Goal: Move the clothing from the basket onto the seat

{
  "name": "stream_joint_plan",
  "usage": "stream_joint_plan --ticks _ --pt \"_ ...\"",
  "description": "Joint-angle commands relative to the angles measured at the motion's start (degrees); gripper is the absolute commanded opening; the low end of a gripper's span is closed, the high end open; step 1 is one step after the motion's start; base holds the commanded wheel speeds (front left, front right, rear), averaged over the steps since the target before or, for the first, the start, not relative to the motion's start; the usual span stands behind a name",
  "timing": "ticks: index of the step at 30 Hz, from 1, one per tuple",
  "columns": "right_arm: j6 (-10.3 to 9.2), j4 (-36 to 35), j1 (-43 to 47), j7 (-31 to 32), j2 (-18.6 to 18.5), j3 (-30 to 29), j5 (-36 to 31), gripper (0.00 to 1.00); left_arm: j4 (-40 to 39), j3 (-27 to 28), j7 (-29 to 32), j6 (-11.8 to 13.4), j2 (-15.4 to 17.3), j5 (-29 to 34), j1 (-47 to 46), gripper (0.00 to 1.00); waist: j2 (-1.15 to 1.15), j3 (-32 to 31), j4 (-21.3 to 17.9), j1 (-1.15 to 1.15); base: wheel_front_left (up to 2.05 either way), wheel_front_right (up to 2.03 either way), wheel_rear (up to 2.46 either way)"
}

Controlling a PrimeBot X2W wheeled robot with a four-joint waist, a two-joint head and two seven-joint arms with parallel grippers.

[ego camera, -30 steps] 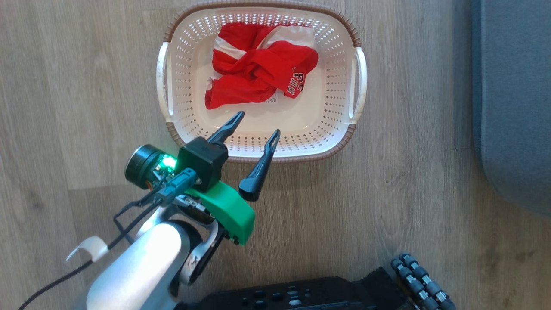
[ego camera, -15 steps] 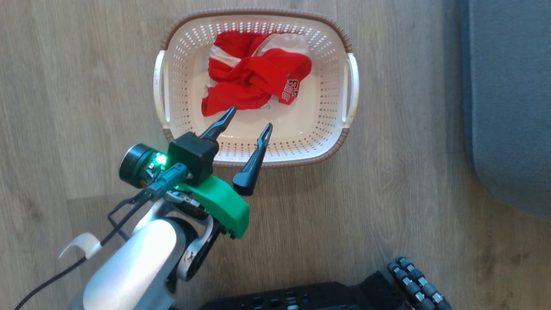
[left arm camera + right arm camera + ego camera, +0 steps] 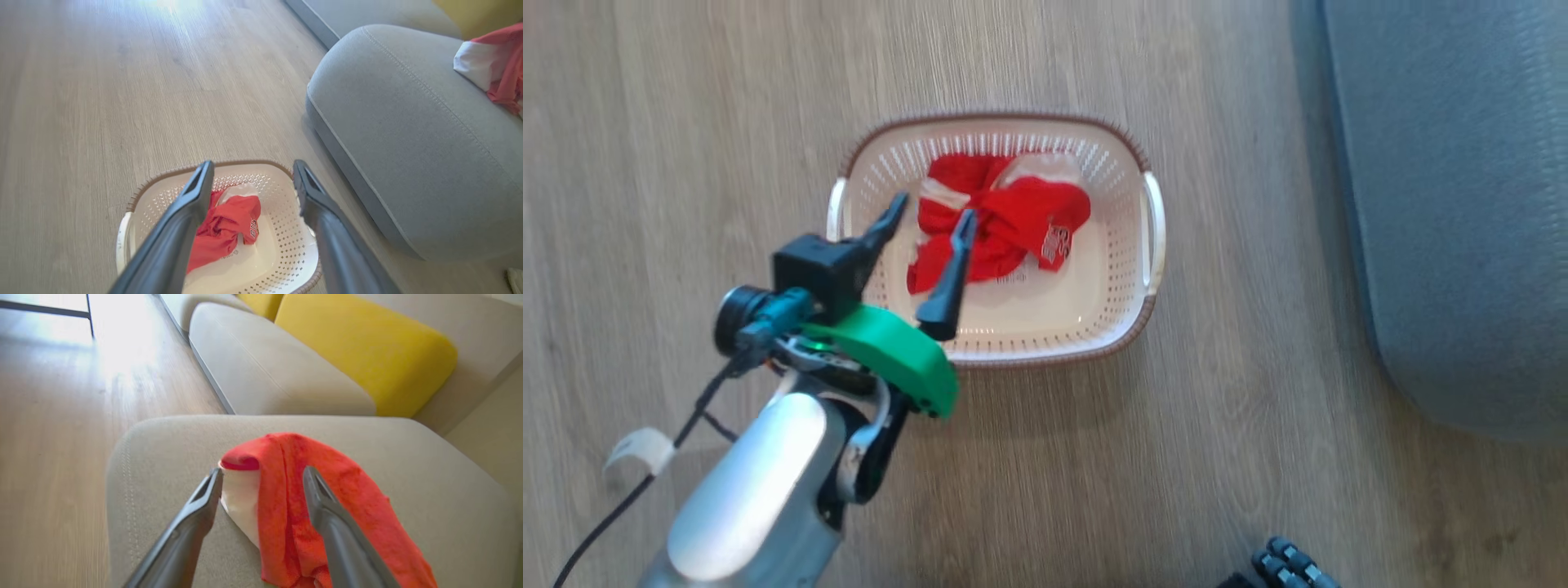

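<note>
Left gripper [image 3: 934, 206] hovers over the basket [image 3: 1045, 358], fingers wide and empty. Just below, the clothing [image 3: 1005, 220] lies bunched on the basket floor. It looks soft, light and floppy, so it should drape. A raised middle fold looks the best pinch. Farther off on the seat [image 3: 1462, 204], the right gripper [image 3: 263, 469] has its fingers spread over another garment [image 3: 327, 490], seemingly not gripping it.

clothing [image 3: 1001, 220]: red-white, crumpled in basket [image 3: 1123, 269] | seat [image 3: 1445, 204]: grey, holds another red garment [image 3: 282, 522]

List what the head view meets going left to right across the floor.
Pale left forearm → basket, with the clothing inside → grey seat. The left claw overlaps the basket, so it is left out.
</note>
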Motion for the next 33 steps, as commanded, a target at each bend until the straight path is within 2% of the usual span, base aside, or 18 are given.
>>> stream_joint_plan --ticks 1,7,11,16,20,25,33 --pt "0.4 -4.36 2.62 -1.43 -1.39 1.53 1.2 1.0 -0.85 2.78 -1.12 0.24 0.53 -0.52 0.46 1.0 0.0 -3.21 0.14 0.0 0.0 0.0 0.0" --pt "0.4 -16.64 12.74 -3.1 2.56 5.78 3.35 1.0 3.45 6.37 -5.1 1.0 0.83 -2.99 2.9 1.0 0.0 -9.87 1.91 0.0 0.0 0.0 0.0" --pt "0.4 -24.62 18.22 -2.49 7.47 7.37 1.8 1.0 6.15 8.2 -7.27 1.13 1.07 -4.24 3.98 1.0 0.0 -13.38 3.44 0.0 0.0 0.0 0.0" --pt "0.4 -30.65 24.25 -1.32 12.64 9.97 -0.29 1.0 9.67 9.86 -10.04 1.12 1.68 -5.01 5.4 1.0 0.0 -17.15 5.45 0.0 0.0 0.0 0.0" --pt "0.4 -31.95 28.71 -1.71 15.66 10.92 -1.3 1.0 12.0 10.82 -11.84 0.77 1.85 -5.63 6.62 1.0 0.0 -19.82 7.48 0.0 0.0 0.0 0.0" --pt "0.4 -31.89 33.97 -3.63 19.54 8.62 -2.21 1.0 13.77 11.23 -13.22 0.51 1.27 -5.92 7.64 1.0 0.0 -22.14 10.9 0.0 0.0 0.0 0.0" --pt "0.4 -29.38 39.19 -6.78 22.02 7.51 -4.12 1.0 14.08 10.83 -14.08 -0.23 0.99 -5.51 8.58 1.0 0.0 -24.5 13.96 0.0 0.0 0.0 0.0"
